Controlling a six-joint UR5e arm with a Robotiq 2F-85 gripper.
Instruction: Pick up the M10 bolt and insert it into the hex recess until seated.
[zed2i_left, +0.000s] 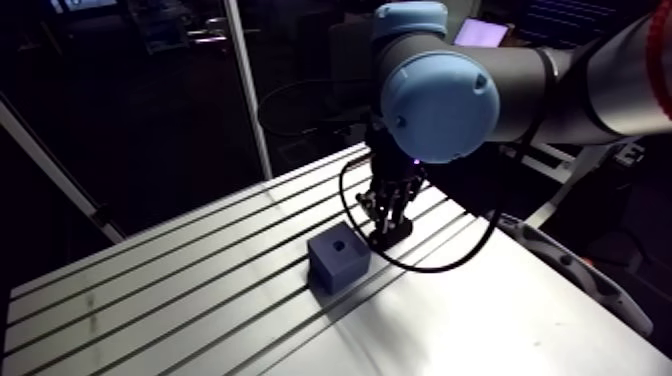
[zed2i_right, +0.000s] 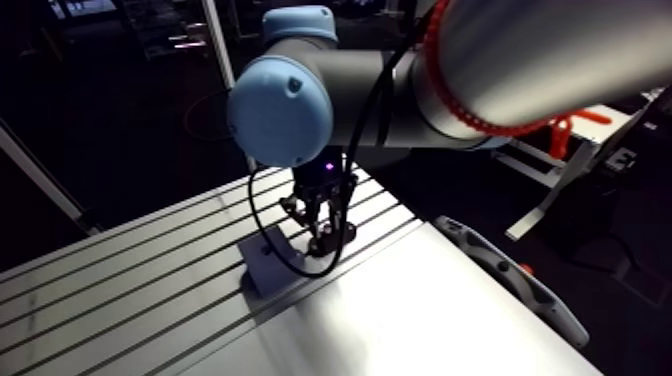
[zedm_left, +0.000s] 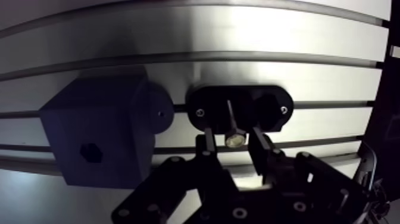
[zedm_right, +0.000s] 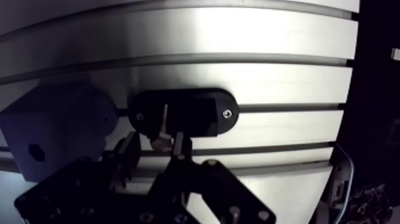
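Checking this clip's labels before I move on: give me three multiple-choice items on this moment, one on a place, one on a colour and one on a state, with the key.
1. Where is the bolt?
A. lying flat
B. standing in the black holder, flanked by the open gripper
C. lifted clear

2. What colour is the block?
A. dark blue
B. red
C. white

3. The block's hex recess is:
A. taped over
B. filled
C. empty

Key:
1. B: in the wrist view the bolt's head stands out of the holder with a finger on each side.
2. A: both views show the block as dark blue.
3. C: the hex hole is dark and open, with nothing in it.
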